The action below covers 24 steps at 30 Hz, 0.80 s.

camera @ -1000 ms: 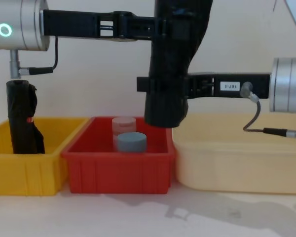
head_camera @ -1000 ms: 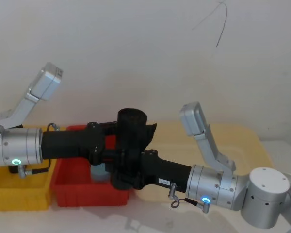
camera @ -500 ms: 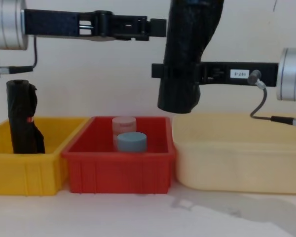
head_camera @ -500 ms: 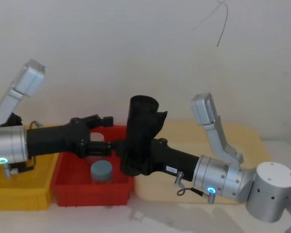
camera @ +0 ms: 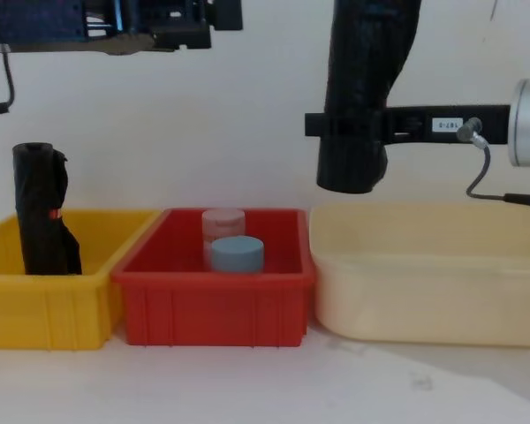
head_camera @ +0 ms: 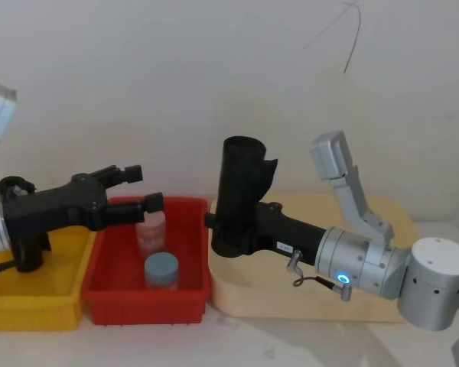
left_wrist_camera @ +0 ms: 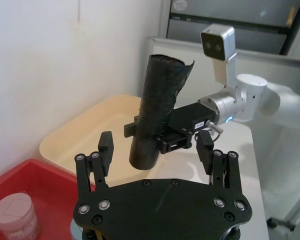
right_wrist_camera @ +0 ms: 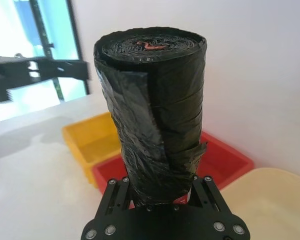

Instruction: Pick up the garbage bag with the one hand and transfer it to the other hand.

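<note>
Black crinkled plastic, the bag stands nearly upright in the air, its top tipped a little to my right (a loose flap juts from the upper rim). My right hand is clamped round its lower part, a finger on each side, and the bag's bottom end hangs just below the grip. From my chest I see it above the left end of the cream tub, close to where that tub meets the red bin, and well clear of both. My left hand is out to the left and higher, above the red bin, with its fingers spread apart and pointing toward the bag, well apart from it. In the red bin stand a pale pink jar and, just in front of it, a grey-blue cap. Farther left, in the yellow bin, a second black roll with a small red mark stands upright. The three containers sit side by side on the white desk.
</note>
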### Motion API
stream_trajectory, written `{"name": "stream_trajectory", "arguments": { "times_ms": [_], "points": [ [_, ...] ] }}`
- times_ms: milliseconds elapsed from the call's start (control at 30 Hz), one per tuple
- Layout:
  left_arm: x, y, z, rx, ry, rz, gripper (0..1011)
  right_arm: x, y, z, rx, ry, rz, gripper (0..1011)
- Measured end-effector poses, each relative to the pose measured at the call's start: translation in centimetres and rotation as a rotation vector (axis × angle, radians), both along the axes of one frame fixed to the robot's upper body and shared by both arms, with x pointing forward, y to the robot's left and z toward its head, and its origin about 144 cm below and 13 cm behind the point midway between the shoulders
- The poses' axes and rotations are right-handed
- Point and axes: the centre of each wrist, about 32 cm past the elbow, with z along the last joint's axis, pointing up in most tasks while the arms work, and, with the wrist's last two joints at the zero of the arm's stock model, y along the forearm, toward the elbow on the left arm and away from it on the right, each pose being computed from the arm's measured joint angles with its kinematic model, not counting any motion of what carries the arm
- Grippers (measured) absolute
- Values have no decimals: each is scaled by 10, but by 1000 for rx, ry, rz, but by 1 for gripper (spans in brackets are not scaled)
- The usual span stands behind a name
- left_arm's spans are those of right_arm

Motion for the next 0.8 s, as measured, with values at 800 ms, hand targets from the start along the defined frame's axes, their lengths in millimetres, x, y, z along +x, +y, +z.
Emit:
{"name": "stream_trajectory", "arguments": {
  "times_ms": [800],
  "points": [
    [-28, 25, -18, -69, 64, 272, 1001, 20, -8, 2, -68, 28, -257, 476]
  ]
}}
